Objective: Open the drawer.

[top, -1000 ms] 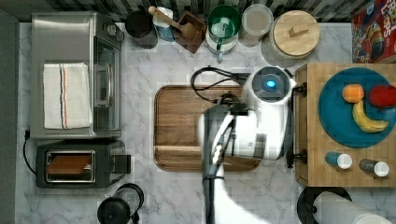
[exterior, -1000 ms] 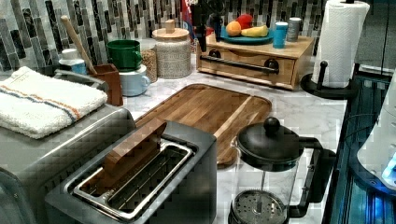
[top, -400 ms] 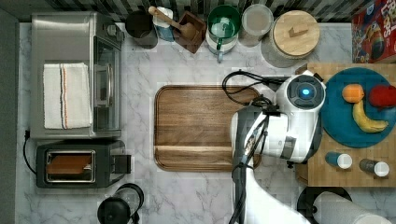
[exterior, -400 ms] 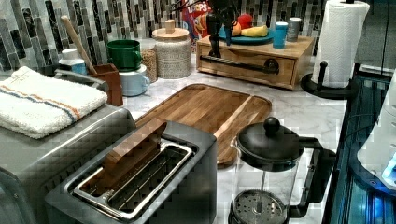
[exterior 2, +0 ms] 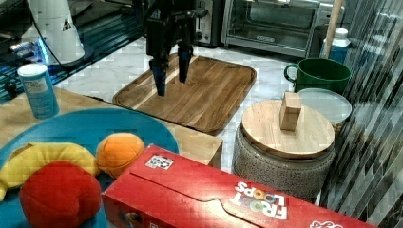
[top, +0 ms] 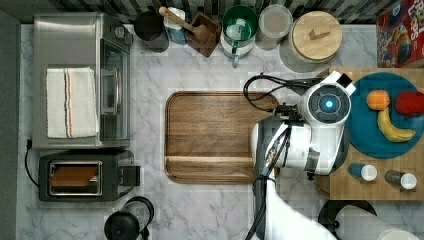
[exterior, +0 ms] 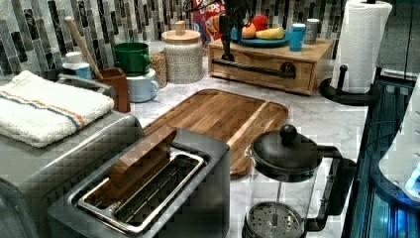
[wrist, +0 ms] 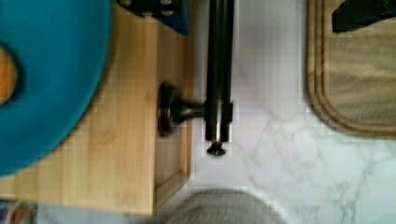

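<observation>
The light bamboo drawer (exterior: pixel 262 67) sits at the back of the counter in the left view, its front flush with its box. Its long black bar handle (exterior: pixel 252 68) runs across the front. My gripper (exterior 2: pixel 171 76) hangs open in the right view, fingers pointing down. In the left view the gripper (exterior: pixel 225 42) is just above the handle's left end. The wrist view shows the handle (wrist: pixel 219 70) lying below my two fingertips (wrist: pixel 154 9), which stand apart. In the top view the arm (top: pixel 310 135) covers the drawer's front edge.
A blue plate (top: pixel 382 115) with toy fruit and two shakers sit on the drawer box. The wooden cutting board (top: pixel 215 135) lies just in front of the drawer. A lidded jar (exterior 2: pixel 285 137), a paper towel roll (exterior: pixel 364 44) and a cereal box (exterior 2: pixel 214 199) stand close by.
The arm moved from over the cutting board toward the top view's right, to the drawer front. In the left view the gripper came over the handle's left end.
</observation>
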`<state>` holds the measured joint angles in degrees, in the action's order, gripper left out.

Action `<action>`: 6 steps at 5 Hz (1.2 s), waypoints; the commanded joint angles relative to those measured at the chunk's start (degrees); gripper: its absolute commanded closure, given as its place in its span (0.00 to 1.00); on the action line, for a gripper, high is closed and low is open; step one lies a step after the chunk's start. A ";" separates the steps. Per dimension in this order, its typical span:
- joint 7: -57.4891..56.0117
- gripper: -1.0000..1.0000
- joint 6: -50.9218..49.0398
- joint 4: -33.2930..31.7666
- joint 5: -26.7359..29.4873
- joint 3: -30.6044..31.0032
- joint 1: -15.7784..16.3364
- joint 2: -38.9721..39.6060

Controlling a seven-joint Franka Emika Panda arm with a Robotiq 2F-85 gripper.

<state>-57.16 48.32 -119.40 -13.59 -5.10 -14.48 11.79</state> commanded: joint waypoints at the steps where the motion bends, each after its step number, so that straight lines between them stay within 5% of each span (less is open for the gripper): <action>1: -3.38 0.00 4.99 -0.66 0.72 -0.17 -1.35 3.78; 4: -0.38 0.00 8.03 -6.97 2.48 0.81 -2.91 3.30; 6: -1.82 0.00 7.67 -5.39 6.48 2.92 -2.01 5.28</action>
<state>-57.13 56.26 -126.23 -9.74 -5.38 -17.50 17.61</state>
